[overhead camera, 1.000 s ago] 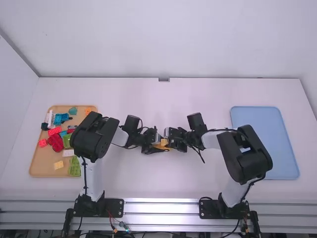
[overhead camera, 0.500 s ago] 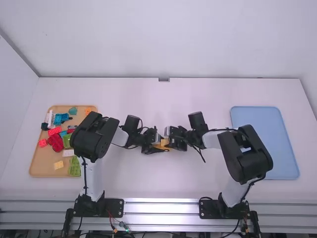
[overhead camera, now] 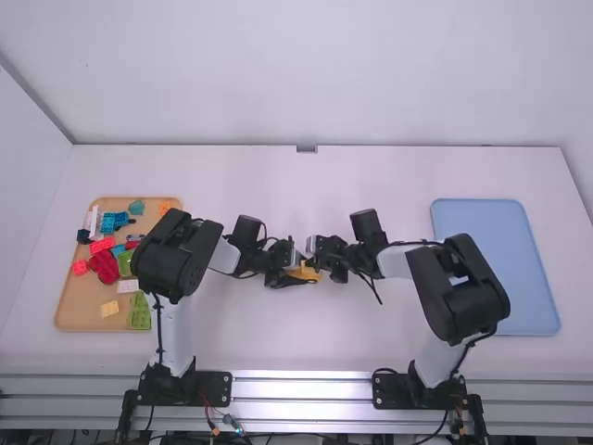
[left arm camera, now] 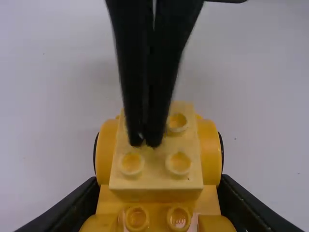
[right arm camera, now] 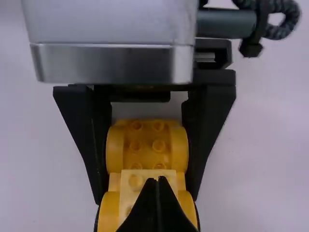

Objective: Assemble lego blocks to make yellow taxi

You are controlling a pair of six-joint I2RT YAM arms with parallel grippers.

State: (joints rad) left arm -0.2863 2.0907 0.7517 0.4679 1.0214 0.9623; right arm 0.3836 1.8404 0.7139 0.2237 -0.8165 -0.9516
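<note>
– Left gripper (right arm camera: 147, 197)?
– Holding the yellow car (right arm camera: 146, 152) by its 2 sides, mid-table (overhead camera: 306, 334), long axis pointing at the right arm (overhead camera: 460, 287).
– Pale block (left arm camera: 155, 178)?
– On the car's right end.
– Right gripper (left arm camera: 145, 140)?
– Narrow, tips together over that block; I'd judge a straight downward press comes next

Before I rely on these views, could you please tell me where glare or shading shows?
High view: glare along the grooved silver metal rail; left wrist view: faint soft shading on the smooth white table, a small glint on a studded yellow plastic block; right wrist view: sheen on a silver metal housing.
</note>
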